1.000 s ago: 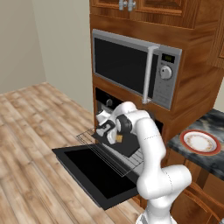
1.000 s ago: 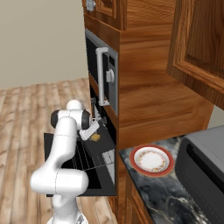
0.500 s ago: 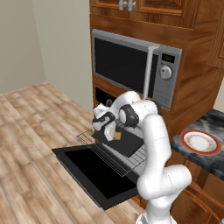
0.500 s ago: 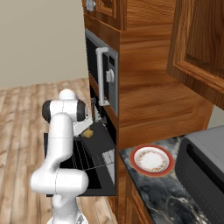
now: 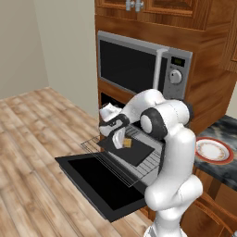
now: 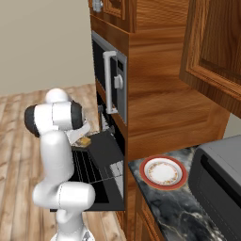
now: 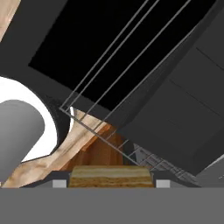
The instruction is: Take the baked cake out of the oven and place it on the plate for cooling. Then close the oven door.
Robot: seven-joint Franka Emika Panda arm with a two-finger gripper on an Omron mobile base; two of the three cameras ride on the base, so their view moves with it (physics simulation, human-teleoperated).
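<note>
- Left base view: the gripper (image 5: pixel 121 137) has stayed over the last second above the dark baking tray (image 5: pixel 126 149), and its jaws are clamped on the baked cake (image 5: pixel 127 143).
- Hand view confirms the grip: the cake (image 7: pixel 110 176) sits between the finger tips, with the tray and wire rack (image 7: pixel 105 105) close beside it, so it is not yet judged lifted clear.
- Judgement: extraction is not yet done; carrying to the plate (image 5: pixel 213 150) and shutting the oven door (image 5: pixel 99 181) remain.
- The plate (image 6: pixel 162 171) rests on the dark marbled counter (image 6: pixel 174 207) at far right, well apart from the cake (image 6: pixel 84 141).
- The door lies fully lowered over the wooden floor (image 5: pixel 32 152), with the rack pulled out above it.
- A microwave (image 5: pixel 139 60) is mounted above the oven in wooden cabinetry (image 6: pixel 155 94); a dark appliance (image 6: pixel 219 176) stands just beside the plate.
</note>
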